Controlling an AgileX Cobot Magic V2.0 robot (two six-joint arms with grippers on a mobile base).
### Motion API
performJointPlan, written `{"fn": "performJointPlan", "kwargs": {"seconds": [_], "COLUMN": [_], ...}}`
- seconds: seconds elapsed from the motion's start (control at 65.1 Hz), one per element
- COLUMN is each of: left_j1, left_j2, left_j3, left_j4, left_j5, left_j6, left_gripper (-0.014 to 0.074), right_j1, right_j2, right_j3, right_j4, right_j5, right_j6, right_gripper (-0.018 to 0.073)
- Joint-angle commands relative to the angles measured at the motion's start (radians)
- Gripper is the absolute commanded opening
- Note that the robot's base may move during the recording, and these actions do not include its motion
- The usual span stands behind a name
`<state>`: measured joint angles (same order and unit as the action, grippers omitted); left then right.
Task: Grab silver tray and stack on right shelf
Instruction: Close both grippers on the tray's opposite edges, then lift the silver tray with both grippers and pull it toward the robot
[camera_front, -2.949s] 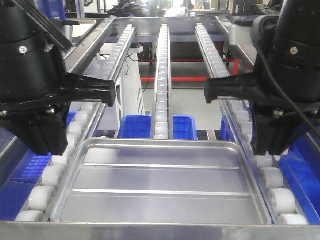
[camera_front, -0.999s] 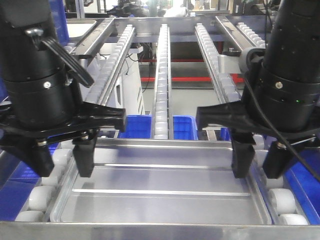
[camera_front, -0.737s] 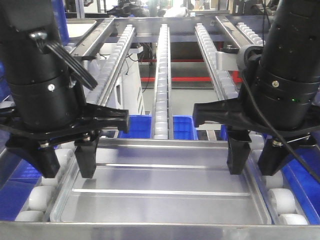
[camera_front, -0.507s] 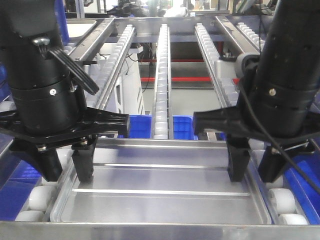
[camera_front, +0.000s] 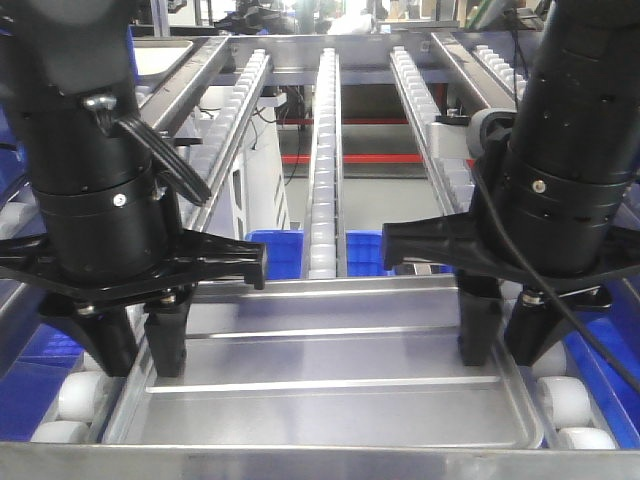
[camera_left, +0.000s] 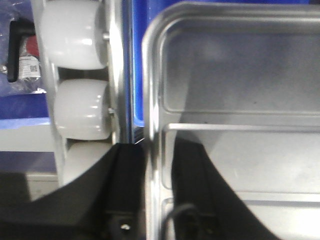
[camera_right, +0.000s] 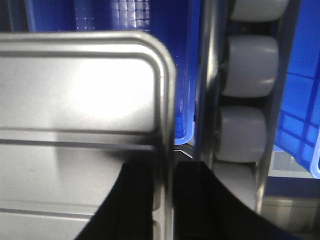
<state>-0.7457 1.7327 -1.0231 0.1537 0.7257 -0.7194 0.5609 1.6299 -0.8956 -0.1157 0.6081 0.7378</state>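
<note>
Grippers (camera_front: 138, 355) (camera_front: 504, 345) now lower astride silver tray (camera_front: 330, 405)

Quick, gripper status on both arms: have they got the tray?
Left gripper: shut on the silver tray, clamping its left rim.
Right gripper: shut on the silver tray, clamping its right rim.

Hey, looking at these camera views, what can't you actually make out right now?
Front view: silver tray side rims, covered by left gripper and right gripper.
Front view: whether the tray touches the white rollers, hidden under the tray and the shelf's front lip.
Left wrist view: black-and-red item at top left, blurred and cut by the edge.
</note>
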Motion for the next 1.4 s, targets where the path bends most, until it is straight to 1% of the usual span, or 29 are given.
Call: {"fn": "performJointPlan", "kwargs": {"seconds": [0.0,0.108,0.138,0.169,0.323,0.676,0.814,0.999,1.106,1.152,1.214,1.275,1.352,1.383], "left_j1": [0.0,0.0,0.0,0.0,0.0,0.0,0.0,-0.004,-0.017,-0.029,-0.049,-0.077,-0.117,-0.131], "left_j2": [-0.032,-0.032,-0.032,-0.032,-0.032,-0.075,-0.125,-0.197,-0.245,-0.267,-0.293,-0.318,-0.356,-0.367], "left_j3": [-0.021,-0.032,-0.037,-0.042,-0.07,-0.069,-0.069,-0.069,-0.069,-0.069,-0.065,-0.053,-0.024,-0.013], "left_j4": [-0.002,-0.002,-0.002,-0.002,0.0,-0.008,-0.023,-0.038,-0.059,-0.076,-0.082,-0.069,-0.028,-0.019], "left_j5": [-0.007,0.0,0.0,0.003,0.011,0.032,0.045,0.125,0.167,0.183,0.206,0.234,0.247,0.247], "left_j6": [-0.004,-0.004,-0.004,-0.004,-0.004,-0.004,-0.004,-0.004,-0.007,-0.009,-0.03,-0.069,-0.137,-0.152], "left_gripper": [0.0007,-0.0068,-0.0085,-0.0102,-0.0098,-0.0098,-0.0098,-0.0098,-0.0098,-0.0098,-0.0098,-0.0098,-0.0098,-0.0098], "right_j1": [0.0,0.0,0.0,0.0,0.0,0.0,0.0,0.006,0.043,0.073,0.11,0.141,0.175,0.184], "right_j2": [-0.033,-0.033,-0.033,-0.033,-0.034,-0.069,-0.105,-0.162,-0.208,-0.23,-0.254,-0.275,-0.301,-0.307], "right_j3": [-0.022,-0.022,-0.022,-0.022,-0.023,-0.029,-0.069,-0.128,-0.128,-0.122,-0.111,-0.096,-0.073,-0.064], "right_j4": [-0.01,-0.01,-0.01,-0.01,-0.01,-0.01,-0.01,0.004,0.023,0.023,0.023,0.023,0.022,0.022], "right_j5": [-0.023,-0.022,-0.022,-0.022,-0.021,-0.009,0.064,0.193,0.236,0.254,0.267,0.273,0.283,0.286], "right_j6": [-0.012,-0.012,-0.012,-0.012,-0.012,-0.012,-0.012,-0.009,0.006,0.032,0.075,0.122,0.161,0.168], "right_gripper": [0.0158,0.0062,0.0048,0.0054,0.0054,0.0054,0.0054,0.0059,0.0059,0.0059,0.0059,0.0059,0.0059,0.0059]}}
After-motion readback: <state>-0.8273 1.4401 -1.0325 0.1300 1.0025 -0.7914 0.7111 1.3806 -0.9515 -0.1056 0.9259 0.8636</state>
